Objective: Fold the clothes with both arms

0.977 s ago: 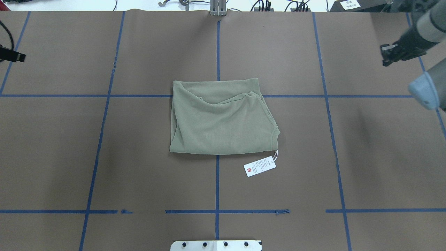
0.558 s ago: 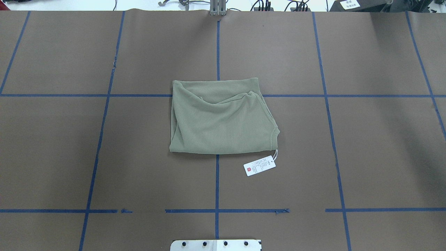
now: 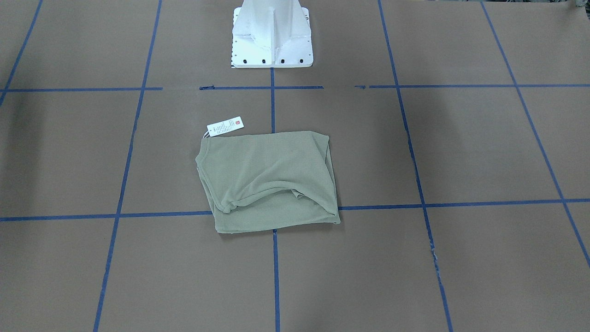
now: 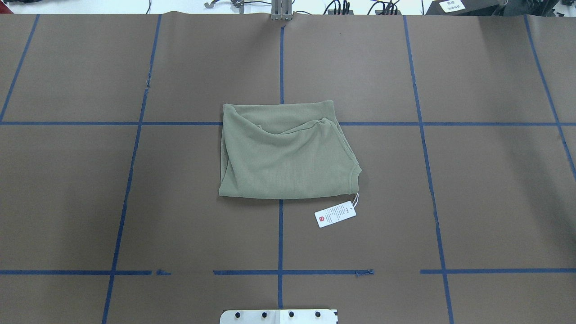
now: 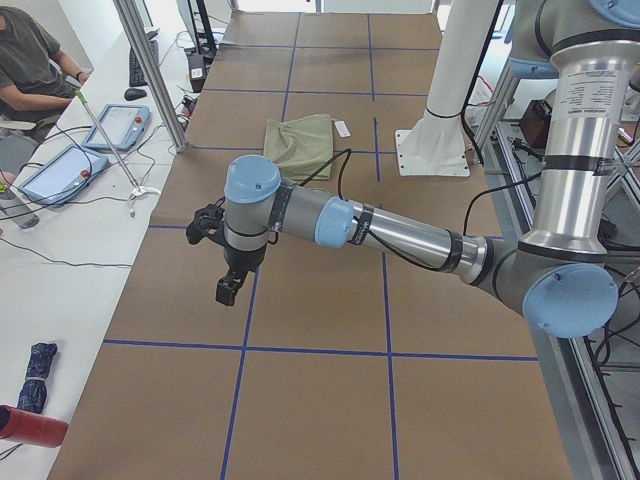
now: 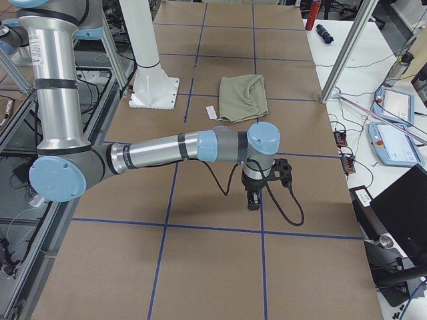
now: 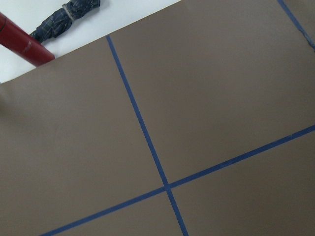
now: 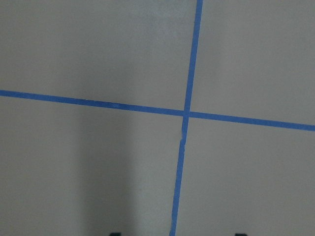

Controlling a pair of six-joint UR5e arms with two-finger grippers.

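Shirt [image 4: 283, 157] lies folded, well away from both sets of fingers. It looks soft, light and limp, best pinched at the edge corners. Left gripper [image 5: 228, 290] and right gripper [image 6: 253, 199] carry no cloth; I cannot tell how far open they are.

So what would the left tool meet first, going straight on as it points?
The left tool points down: likely the bare brown table cover, near a blue tape crossing; nothing else shows between.
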